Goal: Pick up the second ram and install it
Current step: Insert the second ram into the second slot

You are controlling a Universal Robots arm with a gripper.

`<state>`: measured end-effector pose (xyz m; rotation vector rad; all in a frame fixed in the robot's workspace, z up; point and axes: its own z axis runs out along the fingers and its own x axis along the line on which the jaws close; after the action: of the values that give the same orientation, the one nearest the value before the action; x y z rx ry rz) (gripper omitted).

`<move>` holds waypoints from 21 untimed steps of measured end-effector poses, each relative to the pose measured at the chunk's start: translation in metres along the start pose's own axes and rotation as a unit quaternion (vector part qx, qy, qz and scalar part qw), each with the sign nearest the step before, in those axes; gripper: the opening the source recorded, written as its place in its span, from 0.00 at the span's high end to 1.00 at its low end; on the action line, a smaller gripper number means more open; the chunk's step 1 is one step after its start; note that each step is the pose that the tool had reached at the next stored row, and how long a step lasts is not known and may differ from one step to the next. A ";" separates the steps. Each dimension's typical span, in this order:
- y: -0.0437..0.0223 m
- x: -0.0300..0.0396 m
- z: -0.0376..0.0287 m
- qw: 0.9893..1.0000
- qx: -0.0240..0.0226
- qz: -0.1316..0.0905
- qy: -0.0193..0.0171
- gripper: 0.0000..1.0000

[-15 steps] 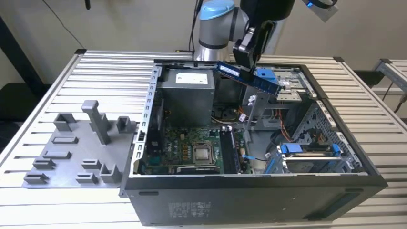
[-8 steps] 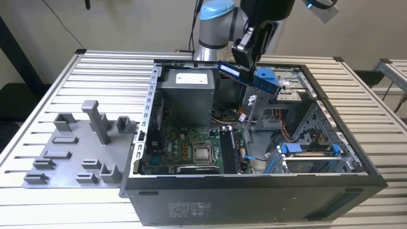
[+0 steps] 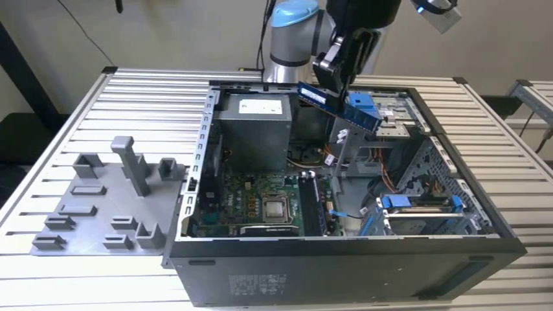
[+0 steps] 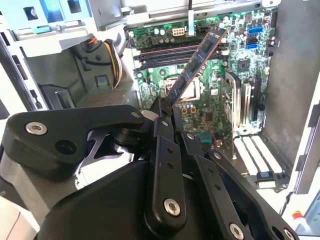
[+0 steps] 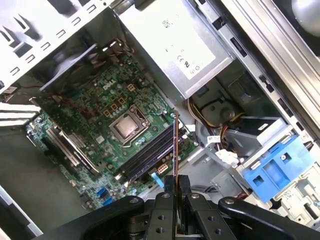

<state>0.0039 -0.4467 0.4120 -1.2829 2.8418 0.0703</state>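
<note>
Grey holder tray [image 3: 95, 214] on tabletop [image 3: 52, 129], well away from pincer [image 3: 335, 74]. Pincer clamped on second ram [image 3: 338, 107], which hangs tilted just below it, above open case [image 3: 346, 272]. Likely best: square ram to the memory slots [image 5: 145, 157] beneath pincer, descend straight.

The holder tray [image 3: 87, 227] is sitting on the tabletop [image 3: 129, 91] beside the computer case [image 3: 346, 272], at the exterior view's left. The tool [image 3: 335, 91] is holding the second ram [image 3: 363, 116] tilted above the case.

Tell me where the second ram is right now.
In the exterior view, the second ram hangs tilted in the gripper above the open computer case; in both wrist views it is over the motherboard, not in a slot.
</note>
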 end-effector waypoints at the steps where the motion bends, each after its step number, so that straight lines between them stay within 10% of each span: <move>1: -0.0001 0.0000 0.0000 1.000 0.000 0.002 0.000 0.86; 21: -0.0002 0.0001 0.0008 0.999 0.002 0.040 -0.001 0.86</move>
<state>0.0039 -0.4469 0.4112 -1.1686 2.8889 0.0687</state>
